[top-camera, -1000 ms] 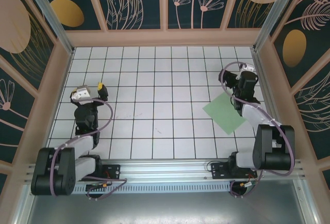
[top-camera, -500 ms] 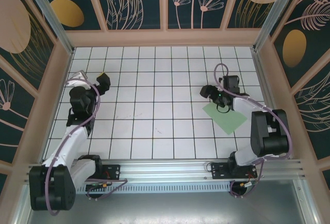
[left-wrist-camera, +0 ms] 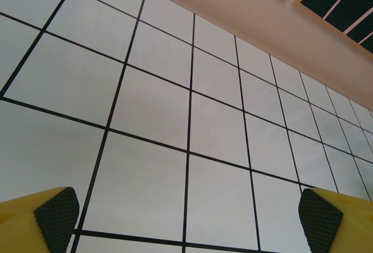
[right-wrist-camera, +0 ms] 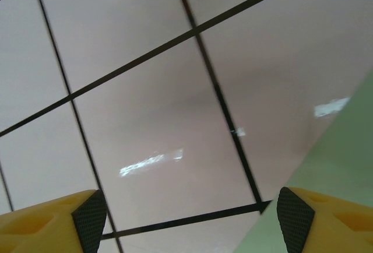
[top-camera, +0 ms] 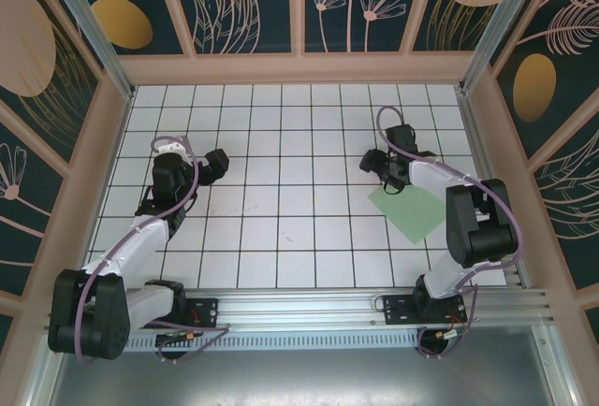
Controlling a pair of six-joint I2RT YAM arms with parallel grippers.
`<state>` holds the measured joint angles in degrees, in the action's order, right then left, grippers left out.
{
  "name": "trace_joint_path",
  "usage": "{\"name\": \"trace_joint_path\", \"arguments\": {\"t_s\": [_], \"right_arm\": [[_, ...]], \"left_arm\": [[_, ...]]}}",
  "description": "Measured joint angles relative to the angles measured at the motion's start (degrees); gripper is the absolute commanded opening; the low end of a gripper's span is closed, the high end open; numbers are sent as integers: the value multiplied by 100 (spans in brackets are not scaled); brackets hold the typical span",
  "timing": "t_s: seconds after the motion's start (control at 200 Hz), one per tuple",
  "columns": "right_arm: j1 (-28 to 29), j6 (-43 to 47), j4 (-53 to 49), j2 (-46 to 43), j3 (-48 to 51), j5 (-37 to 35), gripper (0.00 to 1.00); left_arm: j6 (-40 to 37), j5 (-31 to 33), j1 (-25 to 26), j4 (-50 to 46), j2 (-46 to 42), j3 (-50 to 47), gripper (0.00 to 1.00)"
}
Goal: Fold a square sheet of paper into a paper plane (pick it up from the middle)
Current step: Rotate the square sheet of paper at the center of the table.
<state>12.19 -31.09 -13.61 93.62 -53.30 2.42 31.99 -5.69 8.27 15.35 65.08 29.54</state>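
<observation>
The square sheet of paper (top-camera: 413, 213) lies flat and unfolded on the right side of the white grid table, turned like a diamond. In the right wrist view its pale green corner (right-wrist-camera: 341, 171) fills the lower right. My right gripper (top-camera: 373, 161) hovers open just past the sheet's far-left edge, and the right gripper (right-wrist-camera: 189, 221) holds nothing between its yellow fingers (right-wrist-camera: 294, 218). My left gripper (top-camera: 215, 165) is open over bare tiles on the left, far from the sheet. The left gripper (left-wrist-camera: 186, 221) has only grid floor between its pads (left-wrist-camera: 55, 218). The paper plane is out of view.
The table (top-camera: 281, 144) is boxed in by a pinkish wall (left-wrist-camera: 280, 25) at the back and framed panels on both sides. A metal rail (top-camera: 299, 308) carrying the arm bases runs along the near edge.
The left arm swung inward and to the right over the tiles. The right gripper turned left and came down by the sheet's far-left edge. The sheet stayed put.
</observation>
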Motion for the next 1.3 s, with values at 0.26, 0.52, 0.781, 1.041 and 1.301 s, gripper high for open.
{"name": "trace_joint_path", "arguments": {"t_s": [0.26, 0.52, 0.781, 1.041, 1.301], "right_arm": [[-533, -238, -181, 0, 74, -415, 81], [-417, -94, -160, 356, 79, -299, 80], [234, 278, -66, 667, -286, -33, 80], [1307, 682, -74, 1141, -894, 470, 80], [1982, 938, -544, 1453, -1598, 713, 78]], "left_arm": [[-63, 83, 0, -66, -22, -13, 98], [-85, 79, 0, -70, -22, -15, 99], [-173, 168, 0, -273, -22, 20, 99], [-173, 168, 0, -369, -33, 46, 98], [-177, 92, 0, -387, -155, 46, 98]]}}
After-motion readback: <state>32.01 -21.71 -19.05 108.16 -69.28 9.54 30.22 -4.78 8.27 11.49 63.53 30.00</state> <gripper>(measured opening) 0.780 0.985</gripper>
